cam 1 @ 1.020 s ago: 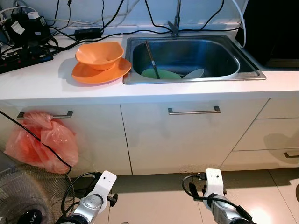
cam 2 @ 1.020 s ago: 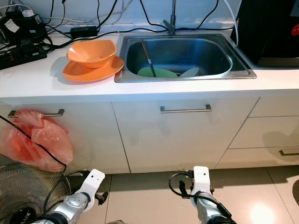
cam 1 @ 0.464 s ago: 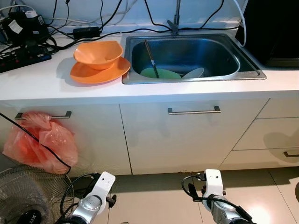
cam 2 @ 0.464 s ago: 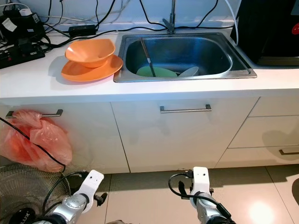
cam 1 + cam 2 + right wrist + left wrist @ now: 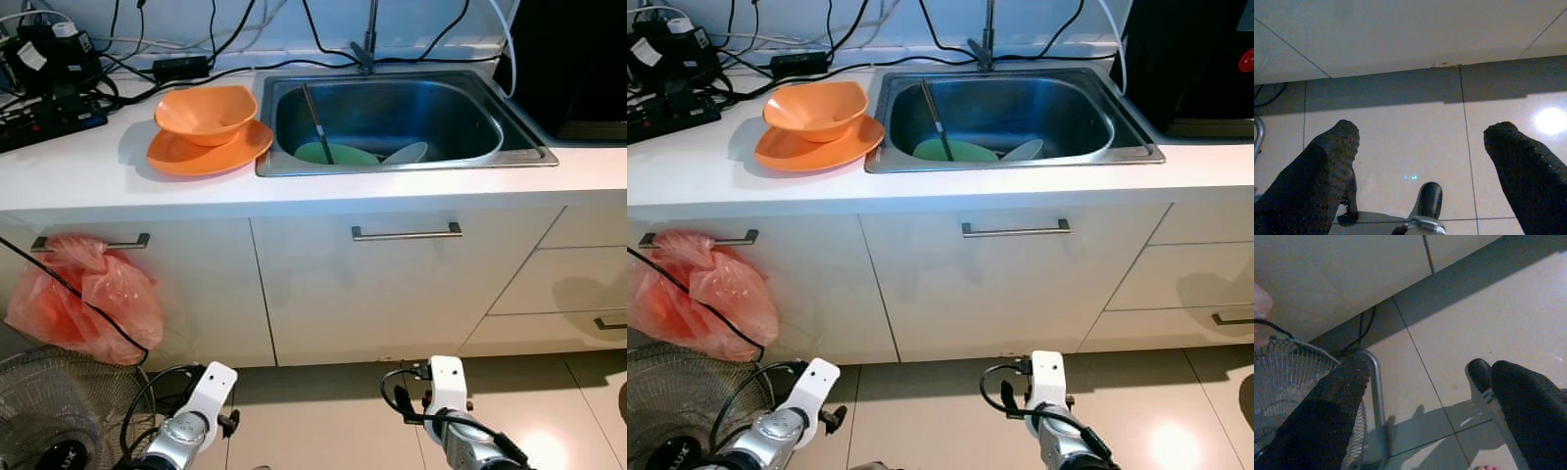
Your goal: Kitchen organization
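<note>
White kitchen surface [image 5: 88,176] spans upper frame. Orange bowl [image 5: 207,113] sits on orange plate [image 5: 209,149] at 10 o'clock, just beside stainless steel sink [image 5: 397,108] at 12 o'clock. Sink holds green plate [image 5: 336,155], pale dish [image 5: 406,154], dark utensil [image 5: 318,122] leaning on wall. Red plastic bag [image 5: 86,299] hangs from cabinet handle at 8 o'clock, above wire fan [image 5: 54,406]. Left tool [image 5: 1420,396] hangs low at 7 o'clock, fingers spread, released. Right tool [image 5: 1420,147] at 5 o'clock over tiled floor [image 5: 1400,137], fingers spread, released.

Bowl [image 5: 207,113] on plate [image 5: 210,152], left of sink [image 5: 397,122]
</note>
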Tool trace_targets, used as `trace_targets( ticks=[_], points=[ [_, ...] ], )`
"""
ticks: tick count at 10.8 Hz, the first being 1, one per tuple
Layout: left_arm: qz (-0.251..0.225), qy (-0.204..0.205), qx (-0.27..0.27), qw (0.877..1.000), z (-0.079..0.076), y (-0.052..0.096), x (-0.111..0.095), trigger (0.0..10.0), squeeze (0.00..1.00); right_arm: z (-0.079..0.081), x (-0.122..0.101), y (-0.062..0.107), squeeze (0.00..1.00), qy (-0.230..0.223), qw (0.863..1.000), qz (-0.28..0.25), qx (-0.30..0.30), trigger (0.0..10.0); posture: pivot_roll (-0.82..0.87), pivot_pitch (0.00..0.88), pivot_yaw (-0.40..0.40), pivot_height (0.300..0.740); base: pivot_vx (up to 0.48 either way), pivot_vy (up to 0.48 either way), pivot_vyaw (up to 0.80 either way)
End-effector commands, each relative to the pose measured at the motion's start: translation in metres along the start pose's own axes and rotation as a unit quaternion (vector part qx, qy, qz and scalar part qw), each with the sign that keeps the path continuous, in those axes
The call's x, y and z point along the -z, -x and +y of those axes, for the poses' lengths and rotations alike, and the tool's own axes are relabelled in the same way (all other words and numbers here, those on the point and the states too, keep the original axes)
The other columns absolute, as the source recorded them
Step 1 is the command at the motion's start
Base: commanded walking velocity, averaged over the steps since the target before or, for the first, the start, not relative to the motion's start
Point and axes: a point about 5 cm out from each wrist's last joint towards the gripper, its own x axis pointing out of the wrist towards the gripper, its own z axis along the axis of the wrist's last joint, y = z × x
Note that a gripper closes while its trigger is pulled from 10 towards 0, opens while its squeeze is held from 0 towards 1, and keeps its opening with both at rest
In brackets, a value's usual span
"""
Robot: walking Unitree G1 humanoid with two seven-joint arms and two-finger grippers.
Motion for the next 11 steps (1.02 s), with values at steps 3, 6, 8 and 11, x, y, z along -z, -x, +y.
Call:
trace_targets(
  ticks=[3, 6, 8, 11],
  points=[
    [0.004, 0.003, -0.001, 1.000, 0.002, 0.001, 0.003, 10.0, 0.00, 0.000, 0.000, 0.000, 0.00, 0.003, 1.000, 0.002, -0.002, 10.0, 0.00, 0.000, 0.026, 0.740, 0.000, 0.000, 0.00],
    [-0.012, 0.106, 0.016, 0.994, -0.002, 0.001, 0.005, 10.0, 0.00, -0.002, -0.003, 0.000, 0.00, 0.011, 1.000, -0.005, 0.004, 10.0, 0.00, 0.000, 0.032, 0.740, 0.000, 0.000, 0.00],
    [-0.019, 0.197, 0.044, 0.979, -0.008, 0.002, 0.008, 10.0, 0.00, -0.003, -0.005, 0.000, 0.00, 0.027, 1.000, -0.007, 0.005, 10.0, -0.01, 0.000, 0.032, 0.740, 0.000, 0.000, 0.00],
    [-0.020, 0.184, 0.096, 0.978, -0.013, 0.002, 0.007, 10.0, 0.00, -0.003, -0.006, 0.000, 0.00, 0.034, 0.999, -0.009, 0.007, 10.0, -0.01, 0.000, 0.037, 0.740, 0.000, 0.000, 0.00]
  ],
)
